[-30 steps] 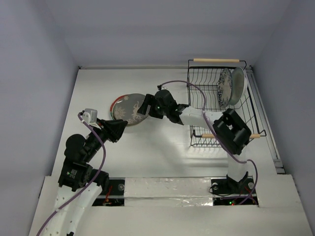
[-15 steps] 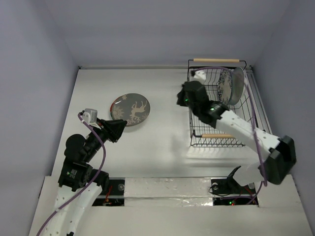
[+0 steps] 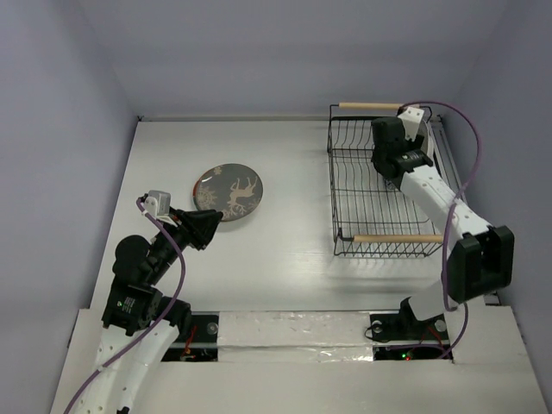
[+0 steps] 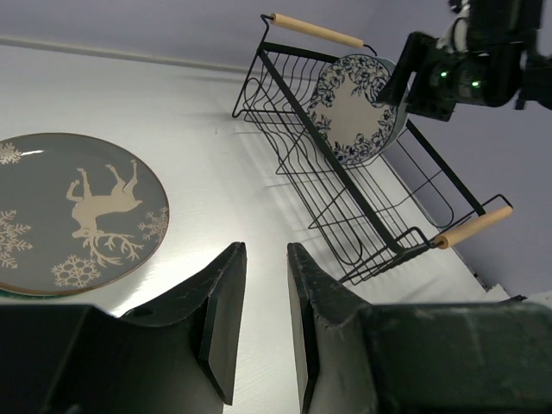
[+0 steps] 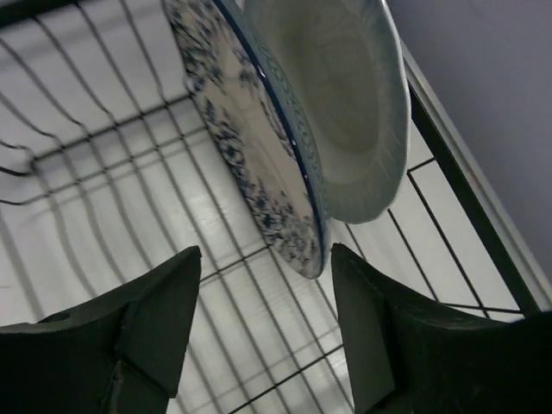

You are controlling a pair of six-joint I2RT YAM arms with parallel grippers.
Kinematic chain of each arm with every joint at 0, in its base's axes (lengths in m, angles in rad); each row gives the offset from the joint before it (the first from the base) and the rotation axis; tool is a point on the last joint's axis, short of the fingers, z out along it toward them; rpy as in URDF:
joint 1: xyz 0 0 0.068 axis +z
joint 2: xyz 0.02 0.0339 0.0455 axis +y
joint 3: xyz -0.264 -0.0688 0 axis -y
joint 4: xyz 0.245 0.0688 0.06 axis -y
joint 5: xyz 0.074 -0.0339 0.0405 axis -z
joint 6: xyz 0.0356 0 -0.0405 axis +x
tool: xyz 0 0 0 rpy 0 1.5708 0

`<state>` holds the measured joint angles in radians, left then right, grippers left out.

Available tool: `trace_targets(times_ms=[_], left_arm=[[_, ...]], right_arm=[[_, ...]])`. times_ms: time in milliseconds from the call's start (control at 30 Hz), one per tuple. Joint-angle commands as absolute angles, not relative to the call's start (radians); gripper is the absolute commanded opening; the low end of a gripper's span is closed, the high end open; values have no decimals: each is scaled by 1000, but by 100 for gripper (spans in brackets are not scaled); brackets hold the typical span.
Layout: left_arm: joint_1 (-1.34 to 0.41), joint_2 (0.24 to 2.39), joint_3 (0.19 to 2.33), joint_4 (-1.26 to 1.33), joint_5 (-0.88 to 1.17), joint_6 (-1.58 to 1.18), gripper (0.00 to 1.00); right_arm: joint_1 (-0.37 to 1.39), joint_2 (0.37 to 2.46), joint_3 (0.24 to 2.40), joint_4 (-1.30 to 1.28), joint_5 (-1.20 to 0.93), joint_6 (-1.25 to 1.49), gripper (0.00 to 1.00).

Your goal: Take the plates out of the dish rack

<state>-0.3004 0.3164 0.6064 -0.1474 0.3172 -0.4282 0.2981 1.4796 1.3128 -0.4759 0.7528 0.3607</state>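
Going for the blue-patterned plate (image 5: 250,147) in the dish rack (image 3: 334,185), right gripper (image 5: 265,254) jaws spread, empty; next: clench its rim, lift clear.

White table (image 3: 285,164), pale lavender walls (image 3: 259,52)

Two plates (image 4: 349,112) upright in dish rack (image 3: 385,238)

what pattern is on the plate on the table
Grey-green plate, pale deer and snowflakes; left wrist view.
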Motion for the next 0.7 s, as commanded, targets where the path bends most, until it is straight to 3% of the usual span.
trace_targets(times_ms=[0, 267, 400, 533, 600, 667], left_arm=[[-304, 311, 615, -98, 322, -430, 23], [-304, 316, 615, -98, 318, -430, 23], [-304, 316, 617, -101, 319, -428, 24], [-304, 316, 617, -100, 318, -428, 24], [-304, 316, 615, -98, 321, -428, 24], [-304, 314, 614, -98, 321, -428, 24]], right_arm=[[247, 1537, 1385, -525, 767, 293, 66], [181, 1661, 1440, -499, 807, 252, 56], [181, 1730, 1503, -526, 836, 233, 34], [193, 1714, 1517, -551, 890, 227, 6], [204, 1692, 1517, -551, 902, 209, 0], [213, 1668, 1520, -552, 926, 193, 0]])
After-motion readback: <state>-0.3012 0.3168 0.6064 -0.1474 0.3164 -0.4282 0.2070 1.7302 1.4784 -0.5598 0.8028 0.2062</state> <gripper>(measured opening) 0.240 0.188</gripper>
